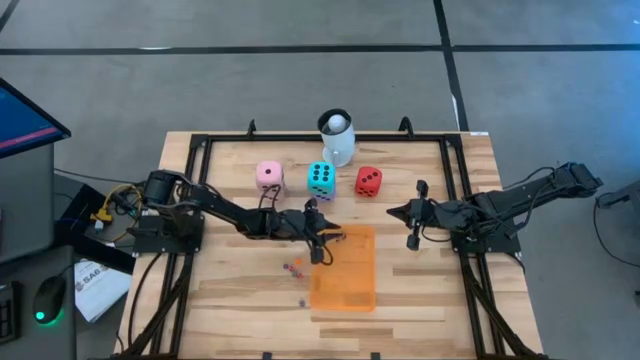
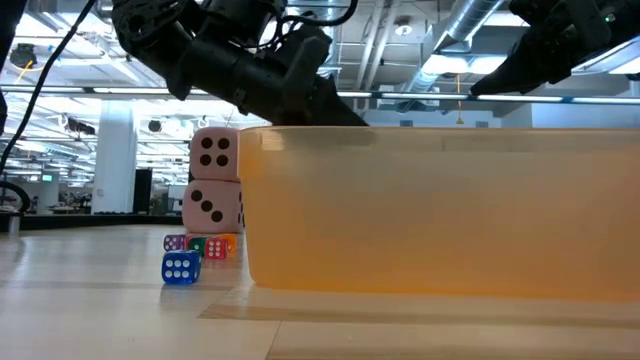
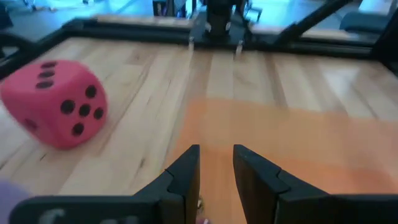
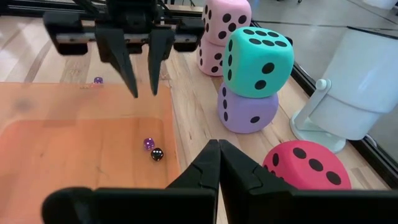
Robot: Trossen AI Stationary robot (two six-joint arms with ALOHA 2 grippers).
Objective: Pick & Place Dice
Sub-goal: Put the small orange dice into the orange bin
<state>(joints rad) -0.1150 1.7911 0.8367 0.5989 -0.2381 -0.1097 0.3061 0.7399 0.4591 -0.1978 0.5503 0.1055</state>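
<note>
My left gripper (image 1: 328, 240) hangs open by a narrow gap over the corner of the orange tray (image 1: 343, 268), fingers pointing forward and slightly down (image 4: 142, 87), with nothing between them (image 3: 216, 149). Two tiny dice, purple (image 4: 148, 143) and black (image 4: 157, 154), lie inside the tray. More tiny dice (image 2: 181, 267) sit on the table beside it (image 1: 293, 267). Toward the far edge, one pink die (image 4: 227, 18) rests on another, a teal die (image 4: 258, 56) sits on a purple one (image 4: 245, 112), and a red die (image 1: 368, 181) stands alone. My right gripper (image 4: 217, 149) waits shut to the tray's right (image 1: 395, 212).
A white lamp with a bulb (image 1: 337, 138) stands at the far edge behind the big dice. A black frame (image 1: 200, 145) runs round the wooden table. The tray's wall (image 2: 440, 210) fills most of the low view.
</note>
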